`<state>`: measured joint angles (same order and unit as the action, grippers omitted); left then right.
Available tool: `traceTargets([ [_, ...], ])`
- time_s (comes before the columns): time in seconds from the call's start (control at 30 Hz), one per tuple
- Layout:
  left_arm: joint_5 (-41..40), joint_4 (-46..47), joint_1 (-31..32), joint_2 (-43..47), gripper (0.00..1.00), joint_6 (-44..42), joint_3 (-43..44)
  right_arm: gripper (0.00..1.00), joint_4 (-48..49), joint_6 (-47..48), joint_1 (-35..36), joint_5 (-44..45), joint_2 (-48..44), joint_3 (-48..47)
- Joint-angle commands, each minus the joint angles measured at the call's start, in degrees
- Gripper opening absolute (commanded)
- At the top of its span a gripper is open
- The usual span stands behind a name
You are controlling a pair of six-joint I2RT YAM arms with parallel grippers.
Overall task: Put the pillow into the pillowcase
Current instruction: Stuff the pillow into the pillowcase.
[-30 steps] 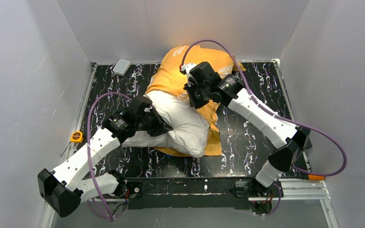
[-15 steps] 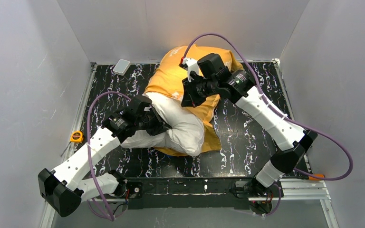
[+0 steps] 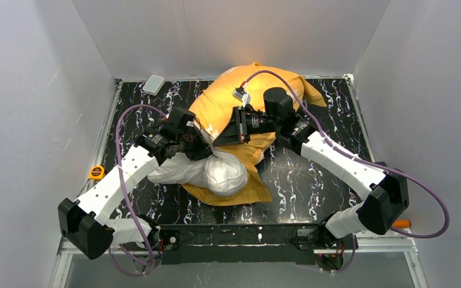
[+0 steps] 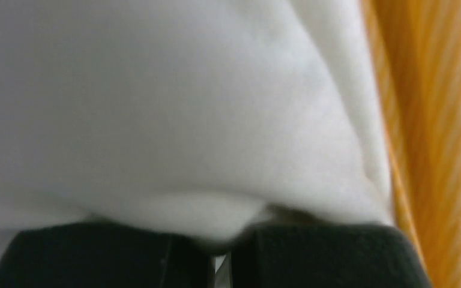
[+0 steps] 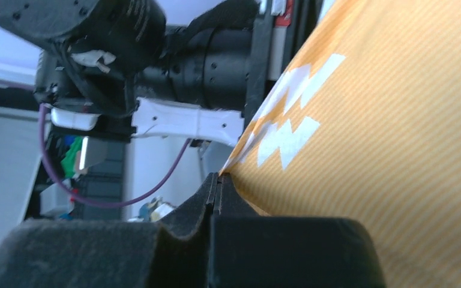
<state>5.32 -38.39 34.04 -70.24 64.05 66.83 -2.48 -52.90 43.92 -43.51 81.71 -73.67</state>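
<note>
The white pillow (image 3: 207, 170) lies mid-table with its far end inside the orange-yellow pillowcase (image 3: 222, 99); only the case's orange side shows. My left gripper (image 3: 199, 150) is shut on a fold of the pillow at the case's mouth. In the left wrist view the pillow (image 4: 156, 108) fills the frame above the shut fingers (image 4: 114, 258), with the orange case (image 4: 438, 120) at right. My right gripper (image 3: 223, 137) is shut on the edge of the pillowcase's opening and holds it up over the pillow. In the right wrist view the case (image 5: 384, 132) is pinched at the fingertips (image 5: 216, 183).
A small grey-white pad (image 3: 153, 83) lies at the table's back left corner. A yellow tape measure (image 3: 96, 173) sits at the table's left edge (image 3: 105, 138). Grey walls close in on three sides.
My right gripper has pulled the pillowcase edge forward and left over the pillow. My left gripper still holds the pillow, and less white shows.
</note>
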Motion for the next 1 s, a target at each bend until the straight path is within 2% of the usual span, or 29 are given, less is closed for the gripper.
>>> traceTargets([
  [0.0, -0.5, 16.2, -1.1, -1.4, 0.0, 0.3, 4.9, 0.01, 18.1, -13.6, 4.7, -25.1, -7.8, -1.1],
  [0.1, 2.7, 17.0, -0.9, -4.0, 0.0, 0.9, 5.8, 0.01, 21.4, -14.5, 5.3, -23.4, -6.6, -0.5],
  [0.23, 2.9, 16.9, 1.0, -5.5, 0.0, 0.9, 5.7, 0.01, 25.4, -15.5, 6.9, -20.0, -2.1, 0.3],
  [0.33, 2.4, 14.0, 1.0, -4.3, 0.0, 0.3, 4.9, 0.01, 24.2, -14.5, 8.4, -17.3, -0.1, 0.7],
  [0.4, 0.7, 8.7, 1.0, -2.7, 0.0, -1.3, 5.0, 0.01, 12.8, -6.5, 8.5, -14.8, -0.2, -0.8],
  [0.43, -0.7, 5.4, 1.0, -1.6, 0.0, -2.2, 5.1, 0.01, 3.3, -0.1, 8.3, -12.6, -0.3, -2.6],
  [0.47, -2.2, 2.2, 1.0, -0.1, 0.05, -2.9, 5.0, 0.01, -6.4, 6.5, 7.9, -9.9, -0.2, -6.2],
  [0.53, -4.4, -3.2, 0.7, 3.7, 0.21, -4.2, 3.8, 0.01, -22.5, 17.8, 7.6, -4.4, 1.0, -11.9],
  [0.57, -4.5, -5.3, 0.5, 5.6, 0.34, -4.7, 3.1, 0.02, -28.9, 22.5, 7.6, -0.1, 1.7, -15.5],
  [0.6, -6.2, -7.8, 0.2, 7.4, 0.43, -5.2, 2.4, 0.13, -33.2, 26.0, 7.6, 3.7, 2.2, -18.0],
  [0.67, -6.5, -12.4, -0.5, 10.5, 0.55, -6.1, 1.9, 0.39, -38.7, 30.2, 7.5, 11.5, 2.3, -23.0],
  [0.77, -6.8, -18.5, -1.4, 14.1, 0.66, -8.4, 1.7, 0.6, -44.0, 33.7, 7.5, 24.8, 2.5, -28.8],
  [0.87, -6.5, -22.7, -2.8, 15.7, 0.74, -10.7, 2.5, 0.74, -48.0, 34.5, 7.3, 35.4, 4.4, -33.7],
  [0.97, -5.4, -24.2, -5.7, 15.5, 0.78, -13.2, 3.7, 0.8, -51.4, 35.3, 7.1, 41.8, 8.1, -37.6],
])
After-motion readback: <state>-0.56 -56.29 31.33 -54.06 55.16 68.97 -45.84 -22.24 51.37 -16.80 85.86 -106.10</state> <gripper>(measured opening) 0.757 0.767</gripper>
